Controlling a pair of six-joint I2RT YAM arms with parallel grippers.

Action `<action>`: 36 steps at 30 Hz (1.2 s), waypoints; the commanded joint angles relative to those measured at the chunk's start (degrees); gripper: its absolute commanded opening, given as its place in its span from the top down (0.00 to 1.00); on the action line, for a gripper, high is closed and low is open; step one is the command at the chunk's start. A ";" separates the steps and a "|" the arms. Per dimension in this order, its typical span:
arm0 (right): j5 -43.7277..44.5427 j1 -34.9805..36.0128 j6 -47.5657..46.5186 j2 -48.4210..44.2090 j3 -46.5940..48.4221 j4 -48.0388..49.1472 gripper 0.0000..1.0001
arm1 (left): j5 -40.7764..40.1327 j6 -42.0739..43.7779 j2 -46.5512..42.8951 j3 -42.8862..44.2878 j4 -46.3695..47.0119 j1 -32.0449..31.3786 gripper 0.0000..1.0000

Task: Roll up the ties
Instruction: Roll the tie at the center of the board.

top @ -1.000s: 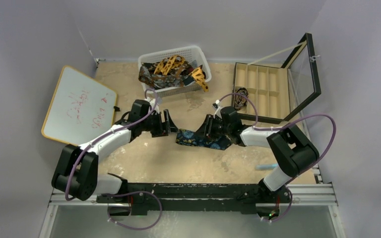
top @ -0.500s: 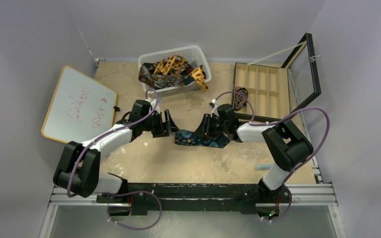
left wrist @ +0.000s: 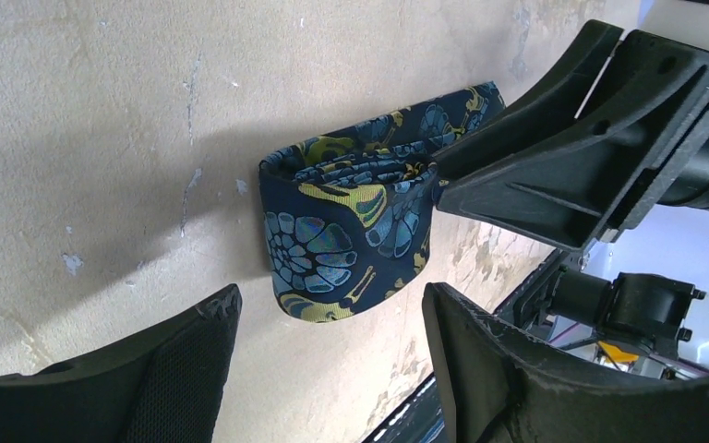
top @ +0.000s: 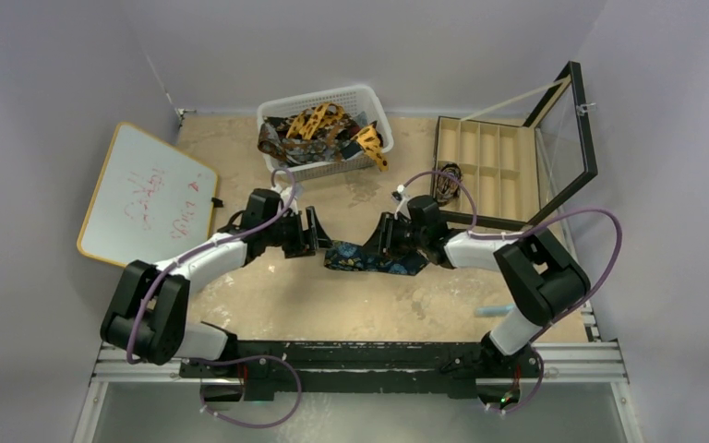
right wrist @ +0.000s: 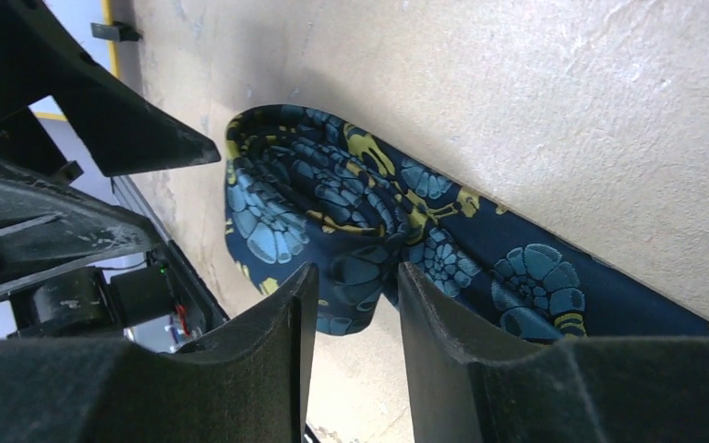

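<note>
One navy tie (top: 374,258) lying left-right, rolled end toward wide-open left hand (left wrist: 330,300), right hand (right wrist: 355,277) pinching it.

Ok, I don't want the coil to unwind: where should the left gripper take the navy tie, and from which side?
I'd grip the rolled end of the navy tie, pinching across its stacked wraps. Come in from its free side, opposite the right gripper: the left gripper is open and flanks it, and the flat tail runs the other way.

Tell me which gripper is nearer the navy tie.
Right. The right gripper is on the navy tie, fingers pinching its fabric beside the roll. The left gripper is open just short of the rolled end, not touching.
</note>
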 commanded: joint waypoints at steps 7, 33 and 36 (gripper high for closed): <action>-0.83 -0.11 -0.48 3.97 1.04 0.95 0.67 | 4.17 -1.49 3.42 -6.64 15.90 0.36 0.29; -0.24 -0.12 -1.36 9.77 1.28 1.07 0.77 | 11.09 -6.28 13.95 -8.71 30.41 0.43 0.40; -0.56 -0.17 -1.03 9.86 1.27 1.68 0.77 | 11.00 -8.64 14.66 -8.48 31.12 0.43 0.42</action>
